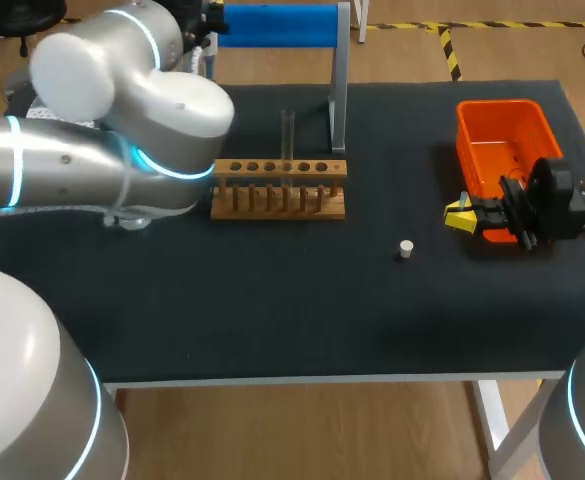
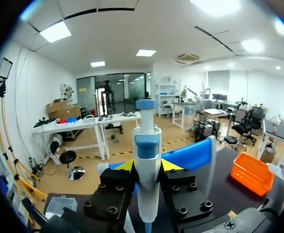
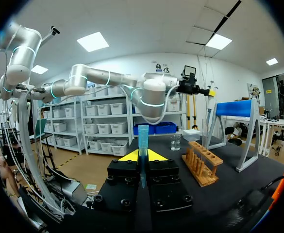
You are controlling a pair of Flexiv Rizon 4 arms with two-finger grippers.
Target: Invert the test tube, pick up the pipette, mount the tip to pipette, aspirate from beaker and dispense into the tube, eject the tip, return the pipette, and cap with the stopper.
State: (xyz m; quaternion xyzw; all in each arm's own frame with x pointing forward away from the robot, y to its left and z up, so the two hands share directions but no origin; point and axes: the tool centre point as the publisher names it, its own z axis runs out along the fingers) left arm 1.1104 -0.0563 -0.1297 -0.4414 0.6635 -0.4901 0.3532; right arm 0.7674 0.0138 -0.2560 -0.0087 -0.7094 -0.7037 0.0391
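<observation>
Beside orange bin (image 1: 504, 125), right end effector (image 1: 460, 214) horizontal; blue tip (image 3: 142, 145) clamped

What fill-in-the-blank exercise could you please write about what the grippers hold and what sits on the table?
1. The left gripper is shut on the ____.
2. The right gripper is shut on a blue ____.
3. The test tube stands in the wooden ____.
4. The white stopper lies on the table, outside the ____ bin.
Missing words: pipette; tip; rack; orange.
</observation>
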